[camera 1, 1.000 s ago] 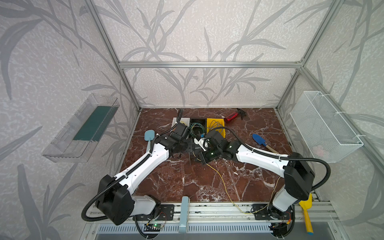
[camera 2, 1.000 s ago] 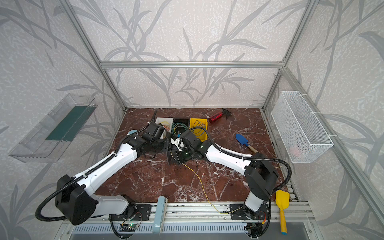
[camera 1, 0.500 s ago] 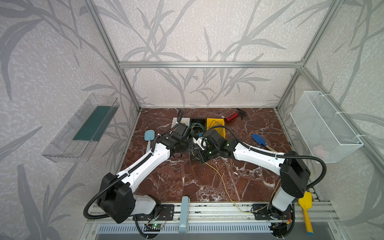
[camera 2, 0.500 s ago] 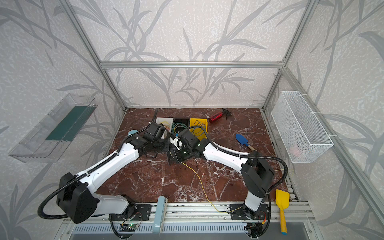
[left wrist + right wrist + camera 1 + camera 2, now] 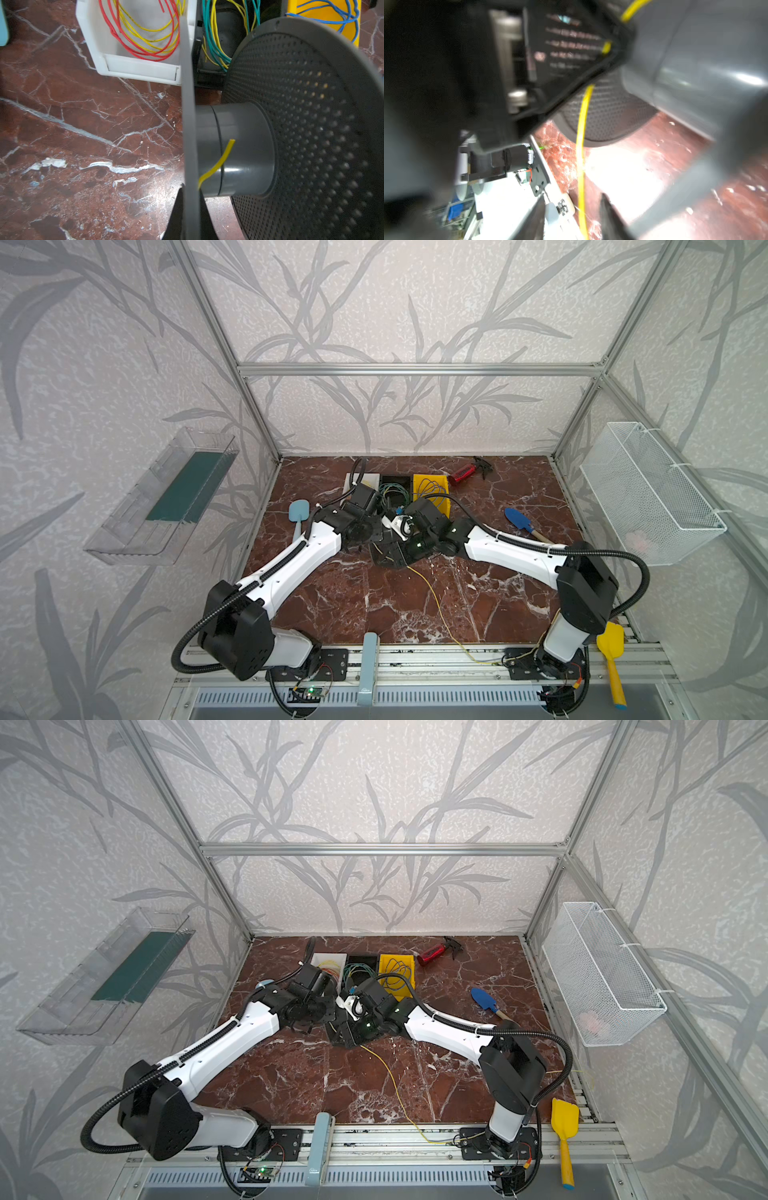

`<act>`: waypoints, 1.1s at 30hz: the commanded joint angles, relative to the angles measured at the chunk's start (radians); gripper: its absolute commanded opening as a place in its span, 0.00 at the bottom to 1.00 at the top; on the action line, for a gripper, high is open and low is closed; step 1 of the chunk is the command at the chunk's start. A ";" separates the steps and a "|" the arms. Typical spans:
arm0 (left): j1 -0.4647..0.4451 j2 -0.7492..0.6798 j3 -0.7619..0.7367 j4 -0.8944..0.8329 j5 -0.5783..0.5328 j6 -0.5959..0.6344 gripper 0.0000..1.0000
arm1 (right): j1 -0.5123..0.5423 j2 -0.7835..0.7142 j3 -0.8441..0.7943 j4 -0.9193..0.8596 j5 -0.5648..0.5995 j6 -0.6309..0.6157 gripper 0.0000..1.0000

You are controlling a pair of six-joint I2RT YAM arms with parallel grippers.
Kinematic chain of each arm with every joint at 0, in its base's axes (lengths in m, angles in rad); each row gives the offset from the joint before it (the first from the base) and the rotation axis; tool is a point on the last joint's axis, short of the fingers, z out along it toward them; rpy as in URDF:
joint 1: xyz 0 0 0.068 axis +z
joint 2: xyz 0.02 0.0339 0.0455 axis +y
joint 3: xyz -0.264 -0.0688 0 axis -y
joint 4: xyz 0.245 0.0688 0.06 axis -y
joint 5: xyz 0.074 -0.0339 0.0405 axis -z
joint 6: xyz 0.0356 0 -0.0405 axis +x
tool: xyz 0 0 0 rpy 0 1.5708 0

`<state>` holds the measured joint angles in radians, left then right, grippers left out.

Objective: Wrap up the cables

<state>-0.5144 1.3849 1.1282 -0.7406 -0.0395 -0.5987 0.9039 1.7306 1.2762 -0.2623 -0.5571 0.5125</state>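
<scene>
A thin yellow cable (image 5: 436,605) trails over the marble floor from the front rail up to a grey spool (image 5: 388,558) between the two arms in both top views. In the left wrist view the cable's free end (image 5: 220,162) lies on the spool's hub (image 5: 245,149), between two flanges; the far one is perforated. My left gripper (image 5: 190,191) is shut on the rim of the near flange (image 5: 187,104). In the blurred right wrist view my right gripper (image 5: 573,205) is open, and the cable (image 5: 581,145) runs loose between its fingers toward the spool.
Behind the spool stand a white bin (image 5: 370,479) with red and yellow wires, a black bin (image 5: 395,485) with green ones, and a yellow bin (image 5: 432,489) with blue wire. A red spray bottle (image 5: 467,473), a blue trowel (image 5: 519,520) and a light blue spatula (image 5: 298,512) lie around.
My left gripper has closed on the spool's flange. My right gripper has opened and let go of the yellow cable. Both arms stayed close together at the spool.
</scene>
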 commanded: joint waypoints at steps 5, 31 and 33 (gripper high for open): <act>-0.026 -0.076 0.009 -0.080 0.084 0.017 0.00 | 0.012 -0.122 -0.140 0.137 -0.053 -0.118 0.62; 0.295 -0.422 -0.135 0.205 0.577 -0.146 0.00 | 0.013 -0.339 -0.782 0.670 -0.201 -0.036 0.69; 0.332 -0.424 -0.114 0.201 0.604 -0.151 0.00 | 0.013 -0.348 -0.784 0.630 -0.168 -0.041 0.66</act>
<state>-0.2180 0.9848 0.9661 -0.6388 0.4515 -0.7158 0.9146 1.3914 0.4892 0.3035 -0.7383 0.4530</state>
